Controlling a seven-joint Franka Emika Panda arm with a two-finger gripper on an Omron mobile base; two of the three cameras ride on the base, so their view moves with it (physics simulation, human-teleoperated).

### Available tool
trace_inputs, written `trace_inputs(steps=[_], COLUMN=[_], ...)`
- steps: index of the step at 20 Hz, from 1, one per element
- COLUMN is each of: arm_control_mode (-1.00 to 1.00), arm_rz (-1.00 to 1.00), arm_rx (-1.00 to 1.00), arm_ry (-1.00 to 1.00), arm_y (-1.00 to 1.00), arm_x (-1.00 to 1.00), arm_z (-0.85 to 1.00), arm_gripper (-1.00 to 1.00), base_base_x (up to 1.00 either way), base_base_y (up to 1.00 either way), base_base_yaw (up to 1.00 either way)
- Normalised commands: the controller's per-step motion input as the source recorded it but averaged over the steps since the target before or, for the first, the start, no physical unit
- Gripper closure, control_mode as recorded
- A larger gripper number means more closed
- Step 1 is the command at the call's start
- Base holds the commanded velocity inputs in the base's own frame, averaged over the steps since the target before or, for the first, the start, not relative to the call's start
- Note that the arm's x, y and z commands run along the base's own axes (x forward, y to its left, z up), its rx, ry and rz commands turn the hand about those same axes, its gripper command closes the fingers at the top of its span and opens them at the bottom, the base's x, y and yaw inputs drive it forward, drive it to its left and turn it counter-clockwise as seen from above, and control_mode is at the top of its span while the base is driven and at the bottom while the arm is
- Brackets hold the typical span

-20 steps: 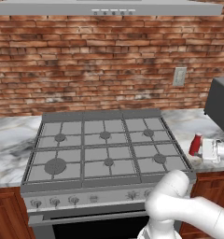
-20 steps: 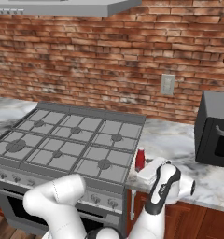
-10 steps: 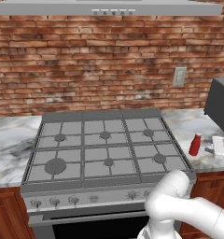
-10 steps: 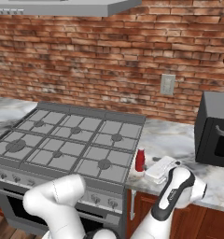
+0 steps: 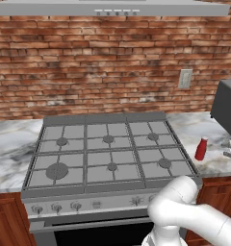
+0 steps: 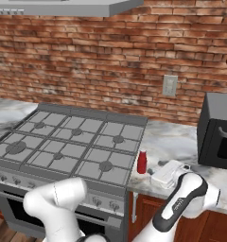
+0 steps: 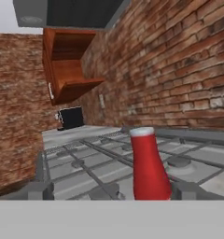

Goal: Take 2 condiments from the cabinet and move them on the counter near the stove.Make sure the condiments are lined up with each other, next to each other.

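Right of the stove (image 6: 68, 146), the gripper (image 6: 168, 173) sits low over the counter (image 6: 181, 142), jaw state unclear. Red bottle (image 6: 142, 162) stands free at its 9 o'clock. Likely next: fetch the shaker from the cabinet (image 7: 67, 70).

The marble counter (image 5: 211, 163) runs along the frame's right, bearing the upright red squeeze bottle (image 5: 200, 149) beside the stove (image 5: 110, 153).

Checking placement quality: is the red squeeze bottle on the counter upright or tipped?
Upright. The red squeeze bottle stands on its base on the counter beside the stove, pale cap on top.
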Motion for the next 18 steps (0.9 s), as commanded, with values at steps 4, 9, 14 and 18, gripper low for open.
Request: trace_inputs(steps=[4,9,14,18], arm_control_mode=[-1.00,-1.00,-1.00,-1.00], arm_rz=[0.00,-0.01,-0.08,-0.19], arm_rx=[0.00,0.00,0.00,0.00], arm_ry=[0.10,0.12,0.10,0.06], arm_y=[0.00,0.00,0.14,0.50], arm_x=[-0.46,-0.43,-0.46,-0.30], arm_z=[0.57,0.75,0.71,0.59], arm_gripper=[-1.00,-1.00,-1.00,-1.00], base_base_x=[0.00,0.00,0.00,0.00], base_base_y=[0.00,0.00,0.00,0.00], base_base_yaw=[0.00,0.00,0.00,0.00])
